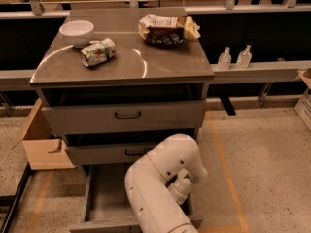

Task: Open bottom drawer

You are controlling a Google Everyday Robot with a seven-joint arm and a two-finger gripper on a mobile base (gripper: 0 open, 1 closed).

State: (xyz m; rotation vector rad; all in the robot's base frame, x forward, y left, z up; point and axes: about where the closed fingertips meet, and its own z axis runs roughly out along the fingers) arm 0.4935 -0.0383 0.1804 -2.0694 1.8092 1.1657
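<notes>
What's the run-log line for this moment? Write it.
bottom drawer: pulled out, open | claw: low, over drawer's right side | upper drawers: nearly closed

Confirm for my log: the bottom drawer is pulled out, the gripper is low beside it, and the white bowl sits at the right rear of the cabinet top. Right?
Not quite. The camera view shows the white bowl at the left rear of the cabinet top. The bottom drawer is pulled out, with the gripper low beside it.

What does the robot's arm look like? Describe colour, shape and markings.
The arm is a thick, rounded, glossy white shell in jointed segments, with a thin tan seam line and small dark dots. The pale gripper sits under its elbow, above the open bottom drawer.
</notes>
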